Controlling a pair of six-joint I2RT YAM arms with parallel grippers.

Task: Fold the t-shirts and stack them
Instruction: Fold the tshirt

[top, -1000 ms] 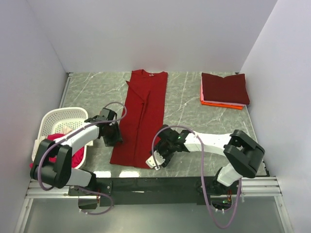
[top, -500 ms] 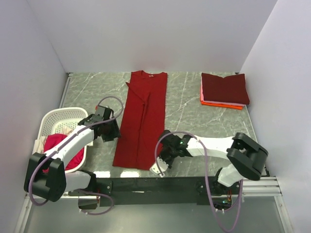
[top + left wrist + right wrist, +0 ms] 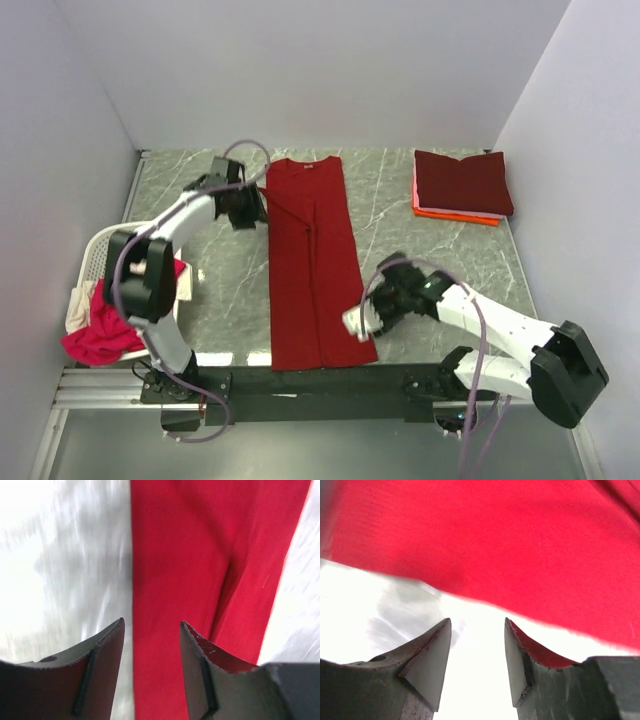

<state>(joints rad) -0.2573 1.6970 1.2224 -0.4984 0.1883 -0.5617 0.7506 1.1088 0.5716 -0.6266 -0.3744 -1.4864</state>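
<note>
grey marbled table (image 3: 400,250) enclosed by pale walls on three sides; two arms based at its near edge, each trailing a purple cable. one white lattice basket (image 3: 97,258) stands at the left edge; the left arm lies across it and hides much of its inside; a magenta-pink t-shirt (image 3: 98,338) spills over its near rim, and a strip of cream cloth (image 3: 72,303) shows at its left rim; what else it holds cannot be told.

one dark red t-shirt (image 3: 315,270) lies flat in the middle of the table, folded lengthwise into a long narrow strip, collar at the far end, hem at the near edge. one stack sits at the far right corner, well apart from the strip: a folded maroon t-shirt (image 3: 463,182) on top, with a pink edge (image 3: 416,196) and an orange edge (image 3: 455,214) showing beneath it, so three layers can be counted.

left gripper (image 3: 250,205) (image 3: 150,625) is at the strip's left edge near the collar end, fingers spread and nothing between them, the gap straddling the border of cloth and table. right gripper (image 3: 362,322) (image 3: 477,622) is just beside the strip's right edge near the hem, fingers likewise apart and empty, over bare table.
</note>
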